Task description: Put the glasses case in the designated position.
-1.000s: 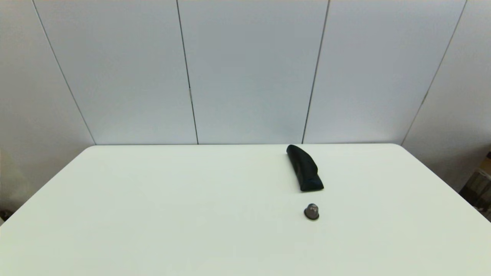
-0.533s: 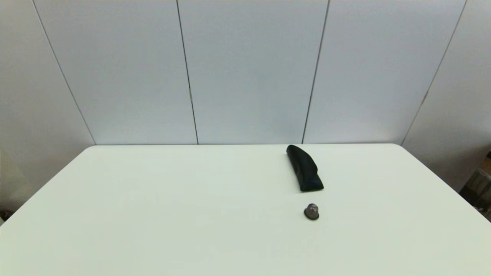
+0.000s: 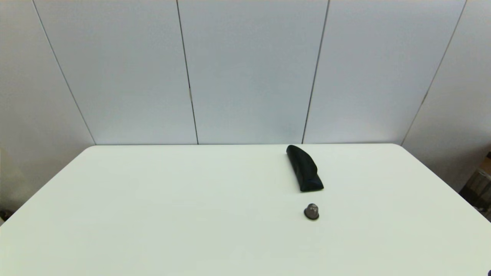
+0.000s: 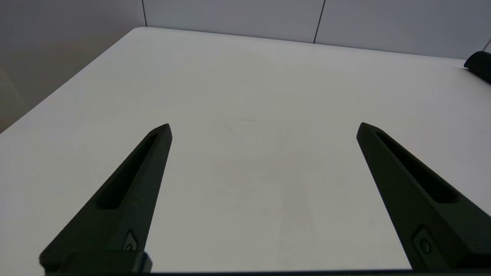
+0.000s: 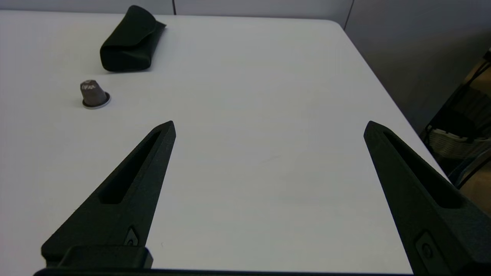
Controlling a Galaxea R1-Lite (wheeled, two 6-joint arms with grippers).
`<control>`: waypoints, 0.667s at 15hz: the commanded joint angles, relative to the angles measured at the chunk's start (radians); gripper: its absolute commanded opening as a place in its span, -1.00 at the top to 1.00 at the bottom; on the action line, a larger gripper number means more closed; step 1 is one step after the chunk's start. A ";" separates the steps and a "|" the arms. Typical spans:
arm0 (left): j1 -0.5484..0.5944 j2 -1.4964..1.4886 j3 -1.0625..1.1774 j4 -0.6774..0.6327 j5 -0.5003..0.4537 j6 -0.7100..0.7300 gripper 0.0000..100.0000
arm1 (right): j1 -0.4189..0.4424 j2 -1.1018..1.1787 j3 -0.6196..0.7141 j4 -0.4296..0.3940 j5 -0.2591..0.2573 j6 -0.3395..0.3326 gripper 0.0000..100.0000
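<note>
The glasses case (image 3: pixel 305 168) is a long black pouch lying on the white table (image 3: pixel 191 214), right of centre toward the far edge. It also shows in the right wrist view as glasses case (image 5: pixel 130 40) and, cut off at the picture's edge, in the left wrist view as glasses case (image 4: pixel 479 65). My right gripper (image 5: pixel 270 122) is open and empty over the table's near right part, well short of the case. My left gripper (image 4: pixel 264 124) is open and empty over the near left part of the table. Neither gripper's fingers show in the head view.
A small grey coffee capsule (image 3: pixel 311 211) stands just in front of the case's near end, also seen as the capsule (image 5: pixel 93 94) in the right wrist view. The table's right edge (image 5: pixel 383 88) drops off beside my right gripper, with clutter on the floor beyond.
A tiny dark speck has appeared at the bottom right corner of the head view. The case and the capsule have not moved.
</note>
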State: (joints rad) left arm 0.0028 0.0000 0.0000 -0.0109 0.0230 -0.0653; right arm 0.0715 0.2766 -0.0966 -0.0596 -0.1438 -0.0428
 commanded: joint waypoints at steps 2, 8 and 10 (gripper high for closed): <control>0.000 0.002 0.000 -0.001 0.000 -0.001 -1.00 | 0.001 0.004 0.023 -0.026 0.000 -0.002 -1.00; 0.000 0.002 0.000 0.002 0.000 -0.001 -1.00 | -0.047 -0.046 -0.009 -0.009 0.052 -0.026 -1.00; 0.000 0.002 0.000 -0.001 0.000 -0.001 -1.00 | -0.048 -0.073 -0.005 -0.008 0.055 -0.029 -1.00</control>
State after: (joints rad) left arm 0.0028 0.0000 0.0000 -0.0100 0.0230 -0.0653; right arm 0.0264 0.2332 -0.1053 -0.0668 -0.0902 -0.0691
